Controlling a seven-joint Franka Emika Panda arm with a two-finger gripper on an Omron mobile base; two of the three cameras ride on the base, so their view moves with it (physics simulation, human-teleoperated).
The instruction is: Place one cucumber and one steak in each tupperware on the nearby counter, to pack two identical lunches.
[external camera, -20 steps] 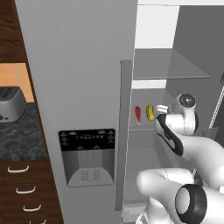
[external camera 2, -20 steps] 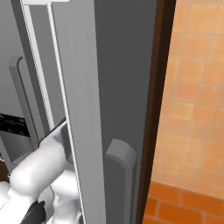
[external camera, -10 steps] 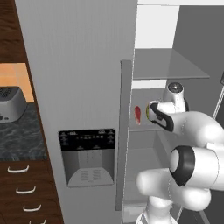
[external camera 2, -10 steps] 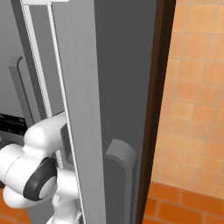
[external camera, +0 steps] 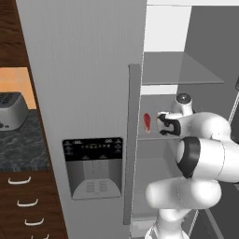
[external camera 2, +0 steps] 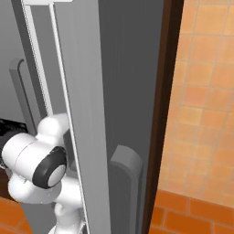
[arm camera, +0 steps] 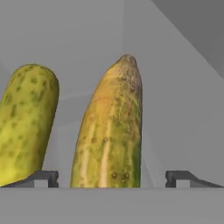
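Hand view: the gripper (arm camera: 112,177) stands spread wide, its two dark fingertips (arm camera: 43,178) on either side of a yellow-green cucumber (arm camera: 109,131) that lies between them, not clamped. A second cucumber (arm camera: 25,120) lies just beside it. From the left base view, the arm reaches onto a shelf (external camera: 154,137) of the open fridge (external camera: 84,93), where a red steak (external camera: 147,121) rests near the hand.
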